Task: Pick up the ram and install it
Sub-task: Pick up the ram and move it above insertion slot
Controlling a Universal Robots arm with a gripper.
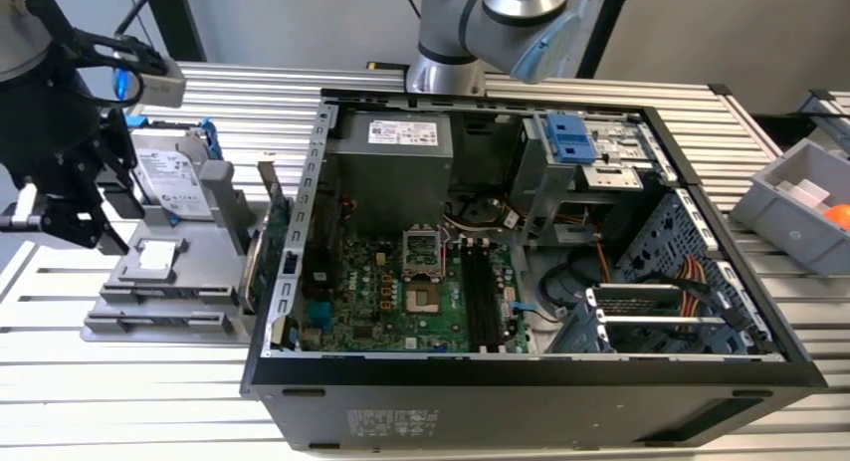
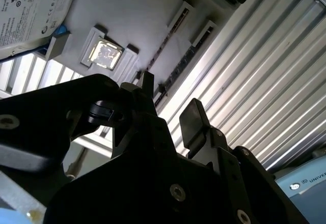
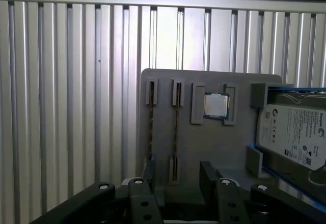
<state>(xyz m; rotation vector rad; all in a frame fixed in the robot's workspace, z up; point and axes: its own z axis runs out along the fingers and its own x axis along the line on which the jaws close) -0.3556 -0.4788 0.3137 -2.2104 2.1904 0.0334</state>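
The gripper (image 3: pixel 178 175) is seen open and empty over the grey holder (image 3: pixel 204 147); the ram (image 3: pixel 176 127), slotted edgewise in it, is judged light, stiff and fragile; its long flat faces are best gripped.

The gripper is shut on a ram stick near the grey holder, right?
Not quite: the gripper is open and empty near the grey holder. The first wrist view shows two ram sticks sitting in the holder's slots.

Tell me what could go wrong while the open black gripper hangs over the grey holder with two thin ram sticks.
The thin ram sticks stand close together in the grey plastic holder, so a finger of the black gripper might knock the wrong one. A skewed grip might jam it.
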